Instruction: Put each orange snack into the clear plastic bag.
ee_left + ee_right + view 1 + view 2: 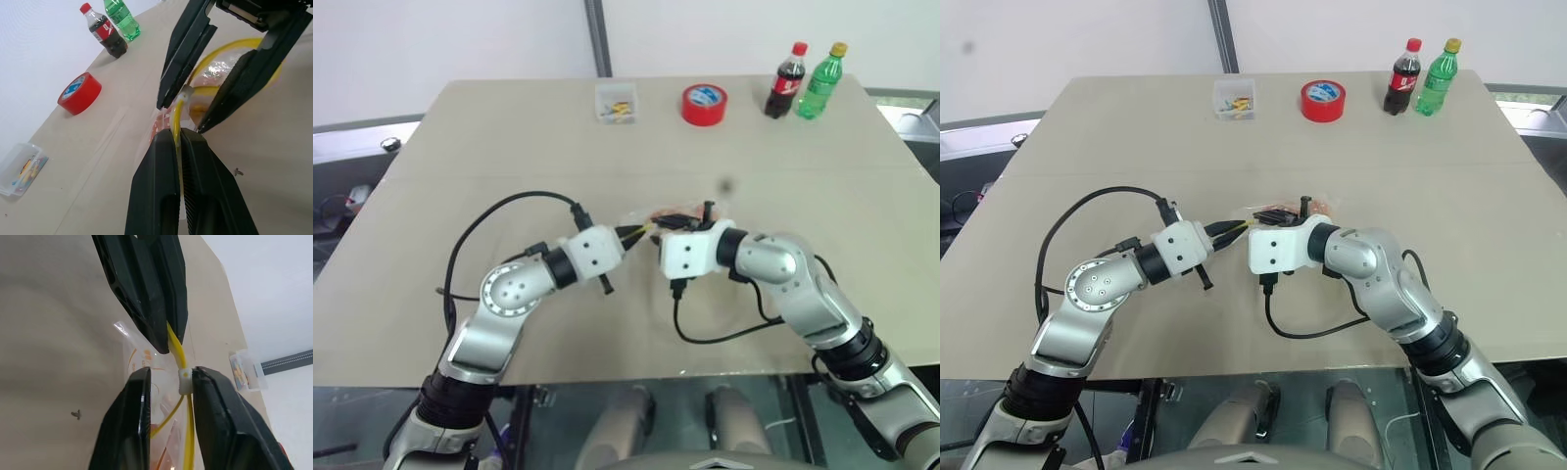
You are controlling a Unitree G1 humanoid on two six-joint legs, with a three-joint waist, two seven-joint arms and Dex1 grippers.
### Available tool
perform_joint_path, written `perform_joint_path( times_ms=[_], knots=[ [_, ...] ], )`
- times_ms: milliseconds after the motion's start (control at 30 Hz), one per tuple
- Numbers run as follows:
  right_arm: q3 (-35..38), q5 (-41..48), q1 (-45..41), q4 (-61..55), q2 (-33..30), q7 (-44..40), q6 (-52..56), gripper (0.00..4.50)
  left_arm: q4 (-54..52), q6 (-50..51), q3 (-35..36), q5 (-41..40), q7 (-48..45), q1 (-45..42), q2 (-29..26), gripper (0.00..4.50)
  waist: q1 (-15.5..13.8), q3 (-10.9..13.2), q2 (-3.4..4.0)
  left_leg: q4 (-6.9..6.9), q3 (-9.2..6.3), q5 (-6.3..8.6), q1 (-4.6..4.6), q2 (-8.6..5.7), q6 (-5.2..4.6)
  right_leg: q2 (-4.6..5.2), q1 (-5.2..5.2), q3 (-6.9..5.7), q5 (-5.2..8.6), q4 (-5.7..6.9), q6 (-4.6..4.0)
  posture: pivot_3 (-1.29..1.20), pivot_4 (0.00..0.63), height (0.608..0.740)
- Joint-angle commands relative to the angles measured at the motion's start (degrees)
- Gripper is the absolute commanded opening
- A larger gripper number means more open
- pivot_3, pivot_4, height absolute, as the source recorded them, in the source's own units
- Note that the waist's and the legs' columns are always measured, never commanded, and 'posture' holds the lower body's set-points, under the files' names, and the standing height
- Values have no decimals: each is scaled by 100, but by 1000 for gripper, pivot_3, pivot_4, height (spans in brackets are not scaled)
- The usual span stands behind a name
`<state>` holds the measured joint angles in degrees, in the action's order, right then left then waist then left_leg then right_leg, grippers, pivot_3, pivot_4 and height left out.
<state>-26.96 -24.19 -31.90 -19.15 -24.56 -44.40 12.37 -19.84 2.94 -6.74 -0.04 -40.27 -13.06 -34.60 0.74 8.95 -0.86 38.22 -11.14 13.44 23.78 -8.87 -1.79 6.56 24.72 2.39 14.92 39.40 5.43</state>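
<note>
The clear plastic bag [230,68] hangs in the middle of the tabletop [509,147], between the two arms, its yellow seal strip [177,122] bowed into a loop so the mouth gapes. It looks thin, crinkly and limp, the sort of film that will sag and fold on itself the moment it is let go, and slippery anywhere but at the seal. That stiffer yellow rim is the sensible place to pinch, one hold at the corner and another further along, to keep the mouth spread. Orange-brown shapes show through the film; I take them for the orange snacks [203,105], apparently already inside, though I cannot count them. They seem light and soft, easily crushed by a hard squeeze.

The left end effector [177,142] is pinched tight on the seal strip, the yellow band running straight out from between its fingertips. The right end effector [171,377] stands just opposite, its jaws parted a little. The small white slider [186,380] on the strip sits in that gap, against the inner face of one finger and clear of the other, so it looks more like a loose bracket than a firm hold.

Well behind, near the far edge, stand a red tape roll [704,104], two bottles [806,80] and a small clear box [616,101].
</note>
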Motion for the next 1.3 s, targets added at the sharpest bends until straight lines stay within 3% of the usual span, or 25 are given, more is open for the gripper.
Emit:
perform_joint_path(
  times_ms=[33, 1233, 1300],
  knots=[
    [131, 18, 12, -258, 34, 33, 45, 1264, -139, -94, 77, 11, 24, -18, -21, 0, 0, 0, 0, 0, 0, 0, 0, 0, 0, 0, 0, 0, 0, 0, 0, 0, 150, 710],
    [219, 268, -110, -353, 221, -25, 531, 1264, -114, -172, 47, 297, 57, -116, 1, 0, -1, 0, 0, -1, -1, 0, 0, 0, 0, 0, 1, 0, 0, 0, 0, 0, 150, 710],
    [212, 256, -111, -345, 227, -8, 534, 744, -118, -187, 56, 295, 55, -102, 0, 0, -1, 0, 0, -1, -1, 0, 0, 0, 0, 0, 0, 0, 0, 0, 0, 0, 150, 710]
  ],
)
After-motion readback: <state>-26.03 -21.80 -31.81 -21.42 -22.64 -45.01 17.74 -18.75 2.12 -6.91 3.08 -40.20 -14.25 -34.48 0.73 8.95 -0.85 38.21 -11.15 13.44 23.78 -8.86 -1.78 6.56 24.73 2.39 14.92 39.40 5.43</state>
